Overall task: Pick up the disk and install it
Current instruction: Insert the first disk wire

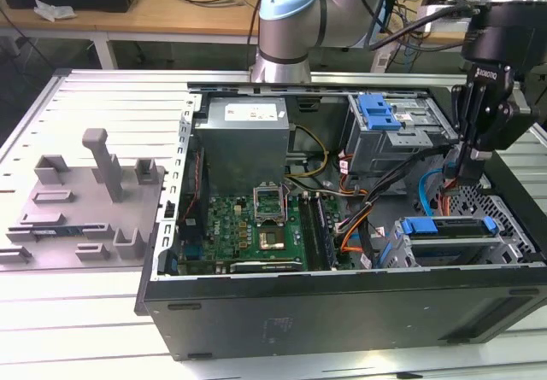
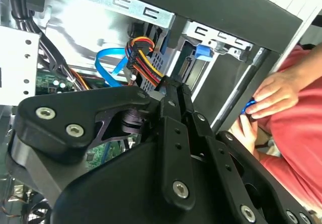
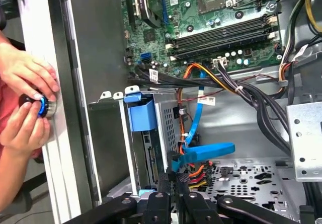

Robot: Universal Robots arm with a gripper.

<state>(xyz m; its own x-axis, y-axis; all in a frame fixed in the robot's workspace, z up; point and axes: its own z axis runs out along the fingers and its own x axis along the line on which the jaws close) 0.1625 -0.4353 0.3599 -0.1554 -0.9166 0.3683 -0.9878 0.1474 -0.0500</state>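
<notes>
My arm (image 1: 289,21) reaches over the open computer case (image 1: 342,307) and drops steeply into its corner at the exterior view's right, with my pincer (image 1: 466,173) pointing down. In both wrist views my pincer (image 2: 173,85) (image 3: 172,178) has its fingers drawn together, tips just beside a bundle of red, yellow and black power wires (image 3: 195,172) and a blue data cable (image 3: 206,151). The disk (image 1: 447,226) sits in the lower drive cage (image 1: 444,252), just below my fingertips. Its blue carrier end faces up toward the case's open side and runs left to right across the exterior view. The rest is sunk in the cage, so I cannot tell its long axis. The room is tight: an upper drive cage (image 1: 389,132) stands behind me, the case's side wall is close at the exterior view's right, and a perforated metal floor (image 3: 251,176) lies below. A person's hands (image 3: 25,98) hold a small blue-ringed knob (image 3: 40,105) at the case's outer edge.
</notes>
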